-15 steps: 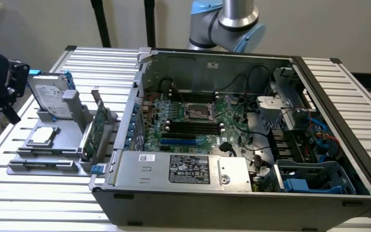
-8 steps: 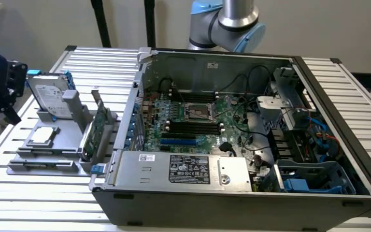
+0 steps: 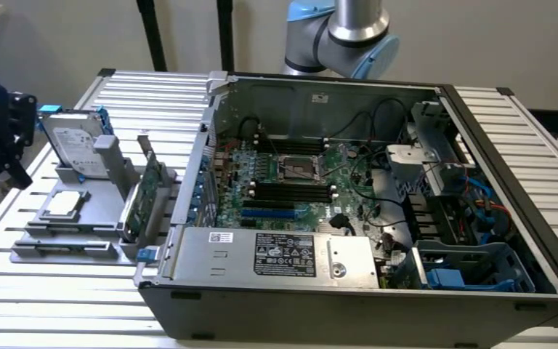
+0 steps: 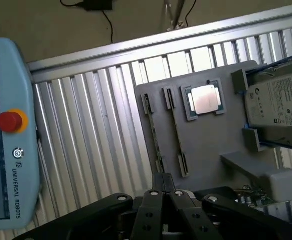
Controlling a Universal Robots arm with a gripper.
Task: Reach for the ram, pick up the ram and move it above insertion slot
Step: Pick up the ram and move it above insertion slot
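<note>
The ram (image 4: 154, 131) is a thin green stick standing on edge in a slot of the grey holder plate (image 4: 211, 145). My gripper (image 4: 164, 186) hovers above the plate, its fingertips just beyond one end of the ram, pressed together and holding nothing. In the exterior view the black gripper (image 3: 3, 145) hangs at the far left, beside the grey holder plate (image 3: 61, 240). The open computer case (image 3: 357, 211) shows its motherboard with long black memory slots (image 3: 289, 190) near the middle.
On the plate sit a processor chip (image 4: 205, 99), a silver hard drive (image 4: 278, 100) and a green expansion card (image 3: 143, 196). A light-blue teach pendant with a red button (image 4: 9, 121) lies on the ribbed metal table (image 4: 100, 135). Cables and drive cages fill the case's right side.
</note>
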